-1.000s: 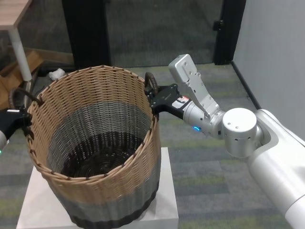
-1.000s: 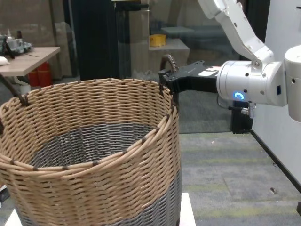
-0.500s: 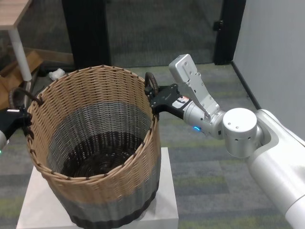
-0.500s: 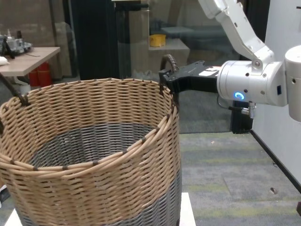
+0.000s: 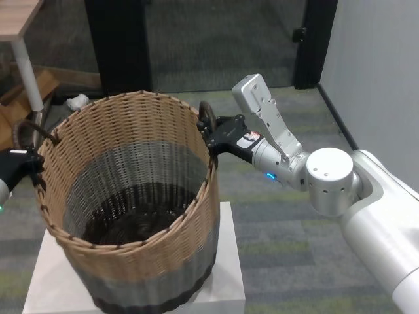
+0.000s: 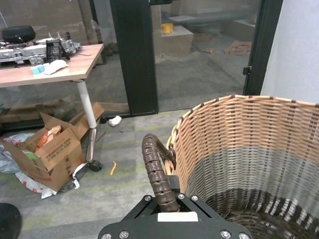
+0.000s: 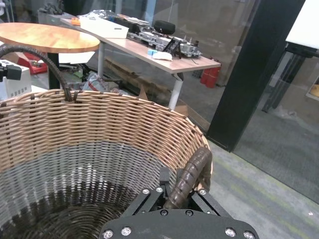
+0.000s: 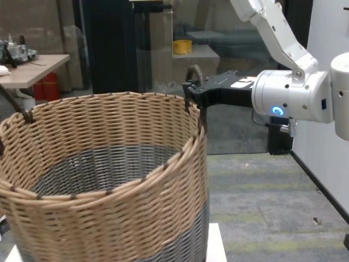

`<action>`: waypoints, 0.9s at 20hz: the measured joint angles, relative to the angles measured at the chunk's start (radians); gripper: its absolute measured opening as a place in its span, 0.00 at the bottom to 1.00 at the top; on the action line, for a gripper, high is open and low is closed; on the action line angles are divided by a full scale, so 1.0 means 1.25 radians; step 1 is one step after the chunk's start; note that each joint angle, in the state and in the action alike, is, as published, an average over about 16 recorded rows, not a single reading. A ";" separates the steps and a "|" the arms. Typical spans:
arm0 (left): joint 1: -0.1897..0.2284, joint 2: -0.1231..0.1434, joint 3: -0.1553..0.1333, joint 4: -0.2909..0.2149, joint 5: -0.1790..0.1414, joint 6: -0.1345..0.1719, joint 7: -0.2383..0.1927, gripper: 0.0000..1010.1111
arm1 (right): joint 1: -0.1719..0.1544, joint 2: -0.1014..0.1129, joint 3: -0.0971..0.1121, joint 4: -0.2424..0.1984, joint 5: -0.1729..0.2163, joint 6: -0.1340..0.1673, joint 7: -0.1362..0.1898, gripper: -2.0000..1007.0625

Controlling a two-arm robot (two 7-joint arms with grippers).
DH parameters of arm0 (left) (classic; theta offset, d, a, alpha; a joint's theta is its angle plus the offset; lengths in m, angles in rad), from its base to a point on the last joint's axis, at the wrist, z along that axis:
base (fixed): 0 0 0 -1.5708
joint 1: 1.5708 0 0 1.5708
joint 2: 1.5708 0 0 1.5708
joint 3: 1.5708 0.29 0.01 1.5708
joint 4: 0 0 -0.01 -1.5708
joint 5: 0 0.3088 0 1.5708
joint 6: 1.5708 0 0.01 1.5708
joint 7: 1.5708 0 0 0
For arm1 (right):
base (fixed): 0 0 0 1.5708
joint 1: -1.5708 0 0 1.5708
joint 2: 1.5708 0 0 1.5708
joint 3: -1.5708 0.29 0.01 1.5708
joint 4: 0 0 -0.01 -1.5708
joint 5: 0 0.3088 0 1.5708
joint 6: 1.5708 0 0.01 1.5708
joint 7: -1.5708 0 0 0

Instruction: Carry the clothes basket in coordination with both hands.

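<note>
The clothes basket (image 5: 131,190) is a large round wicker one with a tan top, a grey middle and a dark base. It stands over a white pedestal (image 5: 229,275). My right gripper (image 5: 211,136) is starting to open around the basket's right dark loop handle (image 5: 207,116) at the far right rim. This also shows in the chest view (image 8: 196,94) and the right wrist view (image 7: 179,199). My left gripper (image 5: 26,162) is shut on the left loop handle (image 5: 23,131) at the left rim. The left wrist view shows that handle (image 6: 155,172) clamped between the jaws. The basket's inside looks empty.
A wooden table (image 5: 16,16) with a white leg stands at the far left. A black pillar (image 5: 118,39) stands behind the basket and a grey wall (image 5: 373,65) is on the right. A cardboard box (image 6: 45,154) lies on the carpet under the table.
The basket has shifted and tilted slightly, its near rim dipping a little in the head view. The left gripper keeps hold of its handle, the right one is starting to open, and both have hardly moved.
</note>
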 joint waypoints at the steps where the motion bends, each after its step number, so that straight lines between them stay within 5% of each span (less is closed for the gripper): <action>1: 0.000 0.000 0.000 0.000 0.000 0.000 0.000 0.00 | 0.000 0.000 0.000 0.000 0.000 0.000 0.000 0.13; 18: 0.000 0.000 0.000 0.000 0.000 -0.001 0.000 0.09 | 0.000 0.000 0.000 0.000 0.000 0.000 0.000 0.68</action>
